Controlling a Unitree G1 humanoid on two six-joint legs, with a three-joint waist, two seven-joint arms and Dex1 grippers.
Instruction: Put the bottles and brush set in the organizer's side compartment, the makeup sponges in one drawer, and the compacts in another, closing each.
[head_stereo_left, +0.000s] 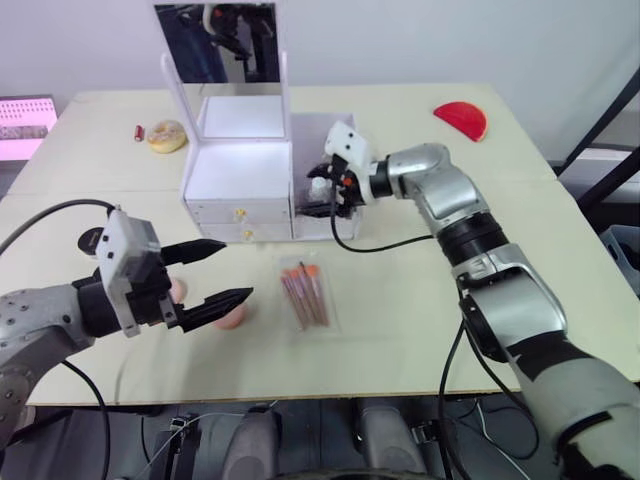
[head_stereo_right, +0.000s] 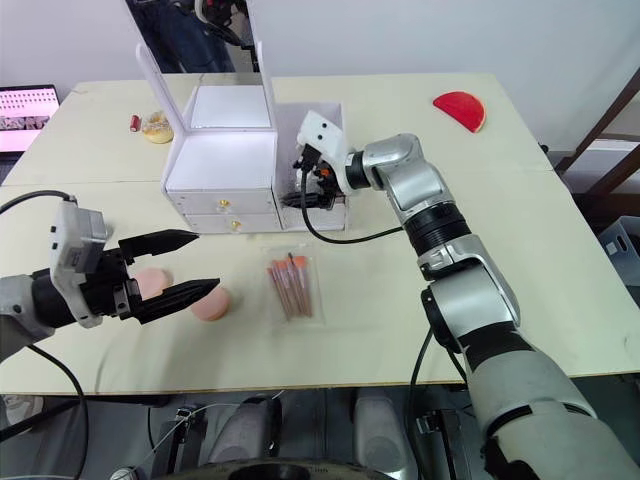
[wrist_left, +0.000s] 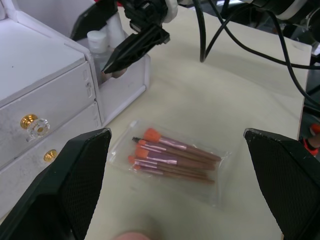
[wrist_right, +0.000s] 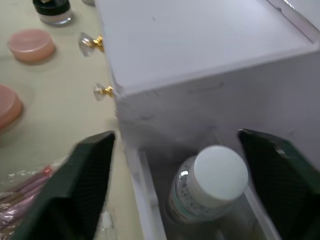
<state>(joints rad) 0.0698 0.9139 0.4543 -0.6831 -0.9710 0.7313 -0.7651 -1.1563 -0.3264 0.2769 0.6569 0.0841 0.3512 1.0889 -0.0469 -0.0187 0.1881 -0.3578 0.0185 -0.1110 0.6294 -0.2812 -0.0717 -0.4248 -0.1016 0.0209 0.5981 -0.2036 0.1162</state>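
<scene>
Tabletop (head_stereo_left: 420, 300), pale and smooth, carries everything we see. On it stands the organizer (head_stereo_left: 240, 185), a boxy white plastic case with a tall upright mirror (head_stereo_left: 218, 42) and two drawers (head_stereo_left: 240, 222), both shut, each with a small gold knob. Against its right flank is the side compartment (wrist_left: 131, 82), a deep rectangular bin with thin white walls. Our right gripper (head_stereo_left: 322, 192) hangs at the mouth of that bin with its black fingers spread, touching nothing. Directly below it, inside the bin, stands a clear slim bottle (wrist_right: 205, 192) with a round white cap. Our left gripper (head_stereo_left: 218, 275) hovers low over the near-left table, its ribbed black fingers wide apart and empty. Just beneath it lie the makeup sponges (head_stereo_right: 210, 303), flat round peach puffs with a soft matte look. The brush set (head_stereo_left: 305, 294), a flat glossy clear pouch of pink-handled brushes with orange-red tips, lies in front of the organizer. One compact (wrist_right: 52, 10), a small black-lidded pot, sits beyond the sponges.
</scene>
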